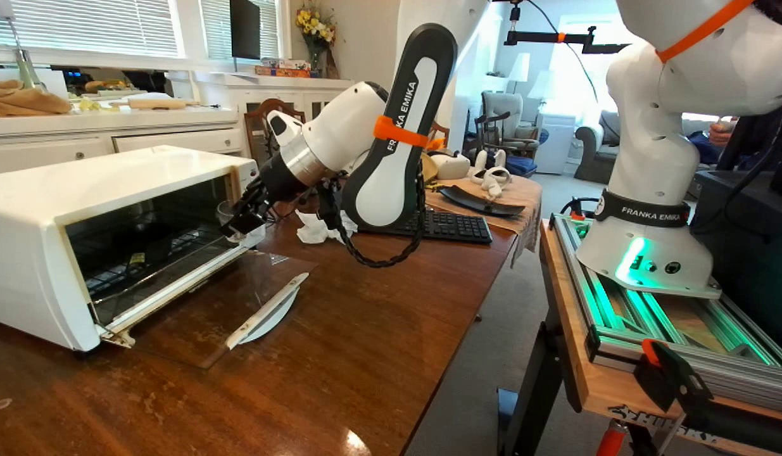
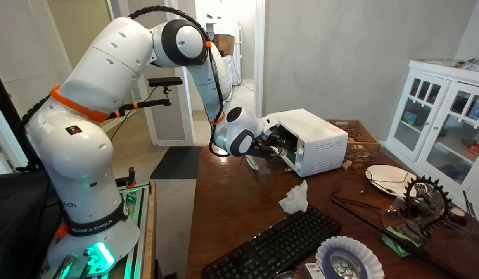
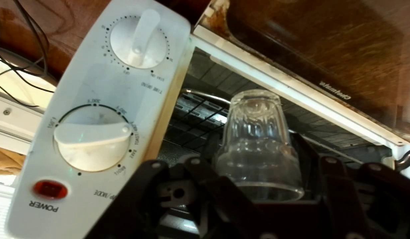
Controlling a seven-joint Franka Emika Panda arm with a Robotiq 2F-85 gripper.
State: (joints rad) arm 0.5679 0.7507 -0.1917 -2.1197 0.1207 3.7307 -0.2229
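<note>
Clear glass makes the cup (image 3: 259, 146) that the end effector (image 3: 257, 149) squeezes by the open oven (image 1: 131, 177). It looks light, hard, slippery and easy to break, best held gently by 2 sides.

Home: looks like a dining room open to a sitting area. Both exterior views have a worn wooden table (image 1: 365, 342) with a toaster oven (image 1: 112, 183) and keyboard (image 1: 454, 227) on it. In an exterior view: blinds (image 1: 99, 26), drawers (image 1: 169, 142), flowers (image 1: 316, 26), then armchair (image 1: 504, 106), lamp (image 1: 520, 66) and sofa (image 1: 598, 155) farther back in a bright room. In an exterior view: white glass-door cabinet (image 2: 432, 124) against the wall (image 2: 324, 58), basket (image 2: 362, 154), plate (image 2: 383, 172). Wrist view: label (image 3: 335, 90) on the toaster oven reads Chefmate, dial (image 3: 92, 137) is marked TOAST, plus a drinking glass (image 3: 258, 142), so domestic kitchenware. Lab-type kit sits in among the furniture: Franka arm (image 1: 650, 164) mounted to rails (image 1: 745, 386) on a Husky bench (image 1: 574, 345), VR headset (image 1: 451, 166) by a tablecloth (image 1: 527, 190).
</note>
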